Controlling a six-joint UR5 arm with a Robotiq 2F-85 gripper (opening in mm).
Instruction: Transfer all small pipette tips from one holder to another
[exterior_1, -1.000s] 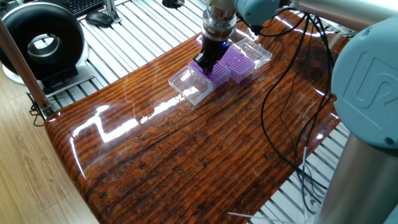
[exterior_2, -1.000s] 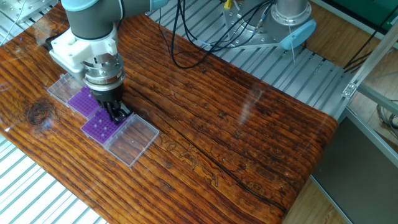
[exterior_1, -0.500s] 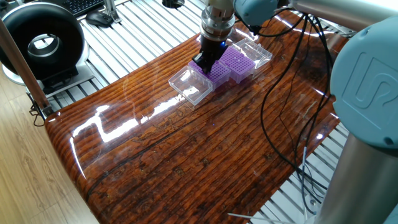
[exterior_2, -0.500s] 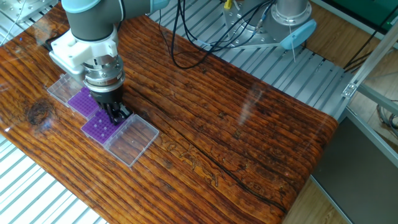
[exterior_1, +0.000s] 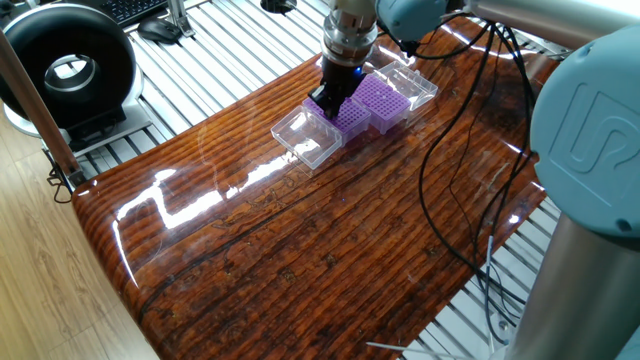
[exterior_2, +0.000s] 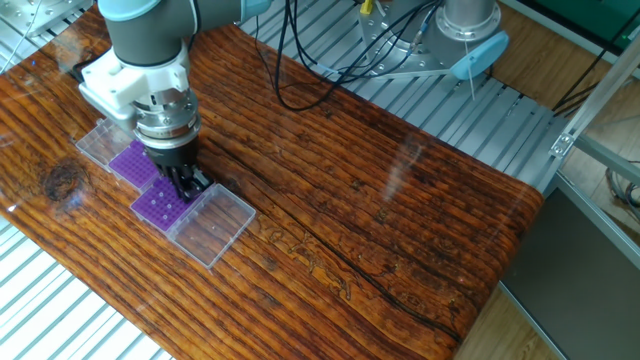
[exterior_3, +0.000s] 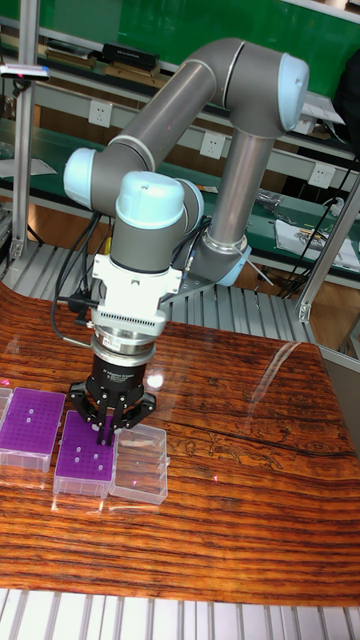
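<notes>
Tall fixed view shows the grey and blue UR5 arm (exterior_3: 235, 150) reaching down over the glossy wooden table (exterior_3: 250, 500), its gripper (exterior_3: 104, 433) pointing straight down above the nearer of two purple racks (exterior_3: 84, 457). That rack sits in a clear box whose open clear lid (exterior_3: 140, 473) lies flat beside it; the second purple rack (exterior_3: 32, 425) stands just beside it on the far side from the lid. The black fingers (exterior_3: 105, 427) hang close together over the rack's edge nearest the lid, and a thin dark sliver shows between them, possibly a tip, though the pictures are too coarse to say whether the jaws are clamped on anything. From the other fixed view the gripper (exterior_2: 187, 183) sits at the corner of the rack (exterior_2: 160, 205) next to the lid (exterior_2: 212, 224). Small pipette tips (exterior_3: 88, 455) appear only as a few pale dots on the purple grid, directly beneath and just beside the fingertips. In one fixed view the gripper (exterior_1: 331, 105) covers part of the rack (exterior_1: 350, 116), and no tips can be made out there.
</notes>
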